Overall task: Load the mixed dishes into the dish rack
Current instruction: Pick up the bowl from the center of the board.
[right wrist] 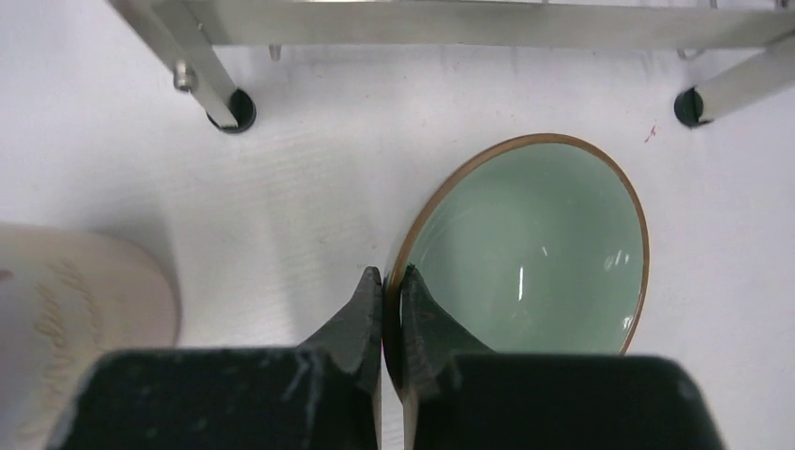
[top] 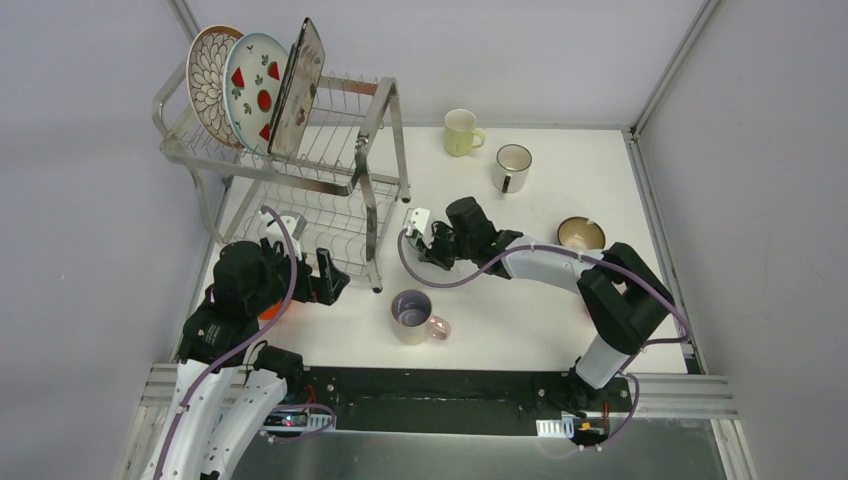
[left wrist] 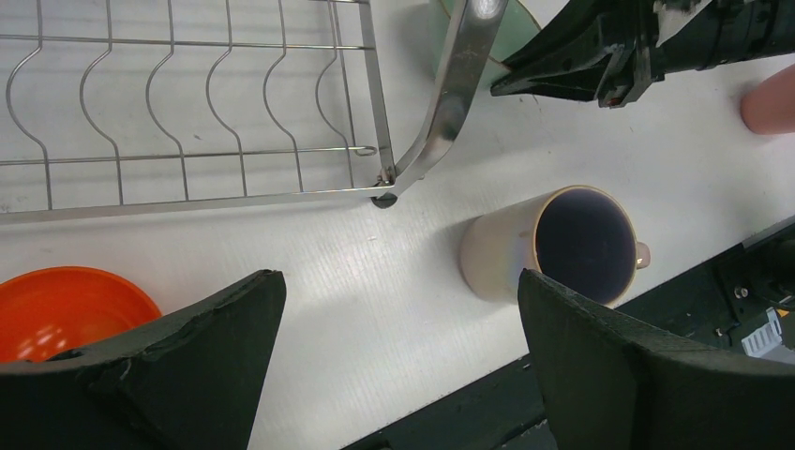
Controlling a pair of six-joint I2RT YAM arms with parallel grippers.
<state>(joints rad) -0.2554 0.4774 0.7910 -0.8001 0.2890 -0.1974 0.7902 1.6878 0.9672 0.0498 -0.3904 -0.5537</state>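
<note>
The right gripper (right wrist: 392, 281) pinches the mint bowl (right wrist: 539, 248) at its nine o'clock rim, presumably to carry it into the dish rack (right wrist: 450, 23); the left gripper (left wrist: 398, 281) hangs spread.

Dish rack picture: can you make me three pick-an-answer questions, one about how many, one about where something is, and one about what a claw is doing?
1. How many plates stand in the dish rack? A) one B) three C) five
2. Where is the lilac mug? A) on the table B) in the dish rack C) in a claw
3. What is the right claw doing? A) standing wide open B) holding a mug C) pinching the rim of the mint bowl

Answers: 1 B, three plates lean on edge in the top tier. 2 A, the mug stands upright on the white tabletop. 3 C, its fingers are shut on the bowl's edge.
</note>
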